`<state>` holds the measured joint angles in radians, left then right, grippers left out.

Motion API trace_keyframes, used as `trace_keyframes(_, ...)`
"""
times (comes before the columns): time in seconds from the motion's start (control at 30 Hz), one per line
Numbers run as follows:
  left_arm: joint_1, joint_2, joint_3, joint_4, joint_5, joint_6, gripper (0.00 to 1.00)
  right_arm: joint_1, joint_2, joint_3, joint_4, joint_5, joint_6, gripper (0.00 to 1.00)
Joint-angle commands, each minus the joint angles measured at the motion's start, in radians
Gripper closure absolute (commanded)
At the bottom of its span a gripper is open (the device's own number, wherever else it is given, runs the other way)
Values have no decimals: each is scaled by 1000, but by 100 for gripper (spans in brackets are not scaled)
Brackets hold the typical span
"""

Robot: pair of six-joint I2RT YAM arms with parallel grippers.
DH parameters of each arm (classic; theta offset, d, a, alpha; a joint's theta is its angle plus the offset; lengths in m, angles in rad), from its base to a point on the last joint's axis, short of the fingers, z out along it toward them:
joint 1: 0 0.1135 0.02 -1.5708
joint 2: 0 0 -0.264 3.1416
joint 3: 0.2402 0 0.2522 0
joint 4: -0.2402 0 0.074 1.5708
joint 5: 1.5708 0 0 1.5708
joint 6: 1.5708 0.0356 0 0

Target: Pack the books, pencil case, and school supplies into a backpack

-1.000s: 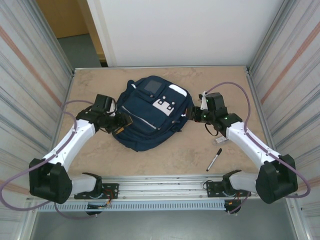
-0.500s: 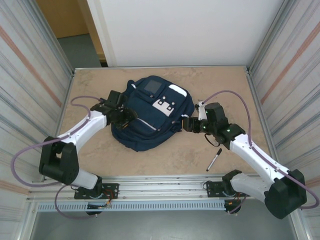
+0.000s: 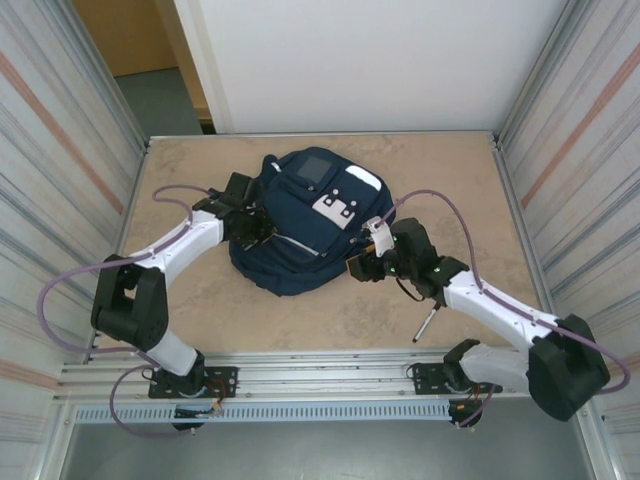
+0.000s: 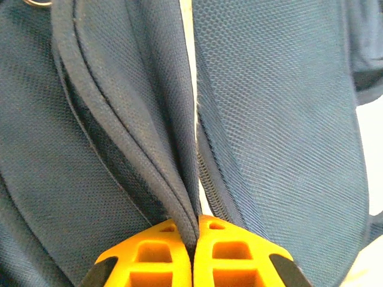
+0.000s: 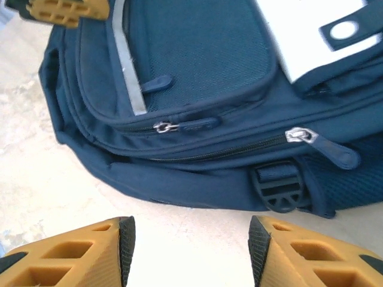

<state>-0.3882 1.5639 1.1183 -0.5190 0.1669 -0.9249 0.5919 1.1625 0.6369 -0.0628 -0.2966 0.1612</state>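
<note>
The navy-blue backpack (image 3: 300, 245) lies flat mid-table with its front pockets up. My left gripper (image 3: 260, 228) is at its left side, shut on a fold of backpack (image 4: 269, 119) fabric beside a zipper; the orange fingertips (image 4: 167, 248) pinch the piped edge. My right gripper (image 3: 356, 270) stands open just off the backpack's lower right edge, with bare table between its pads (image 5: 127, 239). Ahead of it are the backpack (image 5: 203, 60), two silver zipper pulls (image 5: 297, 134) and a strap buckle (image 5: 281, 188). A black marker (image 3: 427, 322) lies by the right arm. The books and pencil case are out of view.
Corrugated metal walls (image 3: 60, 150) close in the table (image 3: 440, 170) left and right, with a white panel at the back. A metal rail (image 3: 320, 370) with the arm bases runs along the near edge. Purple cables loop from both arms.
My left gripper has closed on the backpack's fabric after reaching in from the left. The right arm has swung left and nearer, to the backpack's lower right edge. The backpack has shifted slightly.
</note>
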Motion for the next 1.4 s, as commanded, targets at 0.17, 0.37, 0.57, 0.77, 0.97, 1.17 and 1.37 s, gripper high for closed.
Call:
trace_keyframes(0.17, 28, -74, 28, -9, 227, -10, 100, -53, 223, 122, 80, -254, -34, 38)
trace_keyframes(0.37, 52, -62, -3, 30, 302, -26, 100, -62, 346, 200, 98, -233, -75, 37)
trace_keyframes(0.57, 67, -60, -16, 37, 341, -21, 100, -64, 465, 301, 4, -280, -224, 2)
trace_keyframes(0.77, 80, -65, -29, 42, 355, -17, 100, -54, 512, 323, 9, -395, -282, 18)
trace_keyframes(0.97, 91, -70, -44, 54, 351, -22, 100, -25, 491, 309, -24, -385, -333, 19)
trace_keyframes(1.17, 97, -73, -51, 64, 349, -32, 100, 21, 473, 293, -30, -341, -361, 28)
trace_keyframes(1.37, 103, -82, -66, 80, 345, -43, 100, 28, 478, 278, 4, -316, -347, 52)
